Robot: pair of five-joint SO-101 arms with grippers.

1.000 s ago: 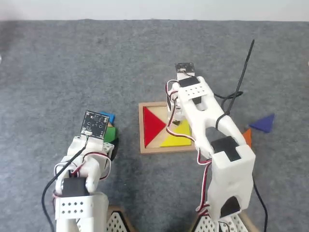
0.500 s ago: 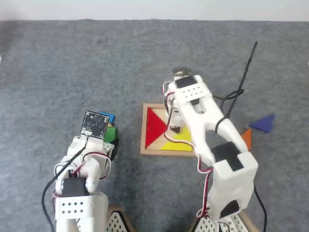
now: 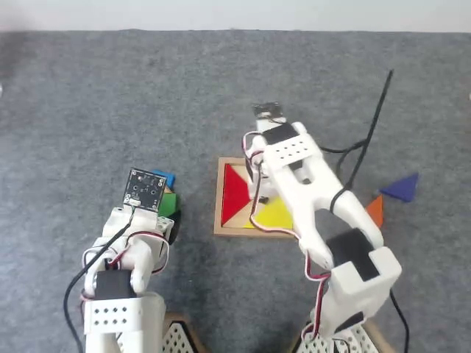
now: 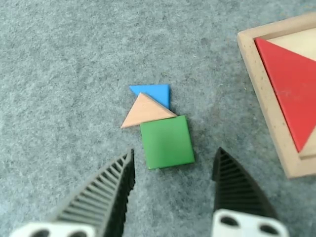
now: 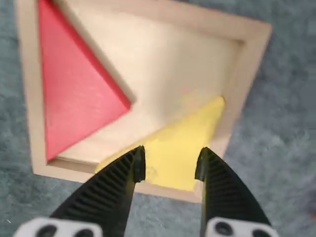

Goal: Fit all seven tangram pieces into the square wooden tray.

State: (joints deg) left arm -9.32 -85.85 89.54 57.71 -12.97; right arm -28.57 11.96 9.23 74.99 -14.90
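Jaws of right gripper (image 5: 169,164) part-open, low over near side of square wooden tray (image 5: 252,64). They straddle the yellow triangle (image 5: 187,138), which spreads wider than the gap, so nothing is clamped. Can't tell if tips touch its face. Yellow lies along one tray wall; its outer edge seems to overlap the rim, so prob. not seated flat yet. Red triangle (image 5: 74,94) sits flat agst the adjacent wall, apex toward centre.

Jaws of left gripper (image 4: 174,160) wide open, empty, hovering over green square (image 4: 167,141), one jaw either side, no contact. Green touches tan triangle (image 4: 145,111), which touches (maybe overlaps) small blue piece (image 4: 155,92). Cluster sits on grey mat (image 4: 59,59), near tray. On tray's other side: dark-blue triangle (image 3: 401,187) and orange piece (image 3: 376,209), near each other, orange partly behind arm.

Count: 2 of 7 in tray, 5 out.

Handling (judgement):
- Pieces look thin, stiff, light, smooth-faced. They lie flush on the mat, so little edge to catch.
- Take by two opp. edges, jaws low.
- Green has parallel sides, so easiest grip, and is roughly lined up w/ the left jaws.
- Triangles: long edge vs apex likely slips; better across the middle.
- Light pieces mean a nudge shifts neighbours; tan may drag w/ green.
- Tray prob. light too and could slide if pushed.
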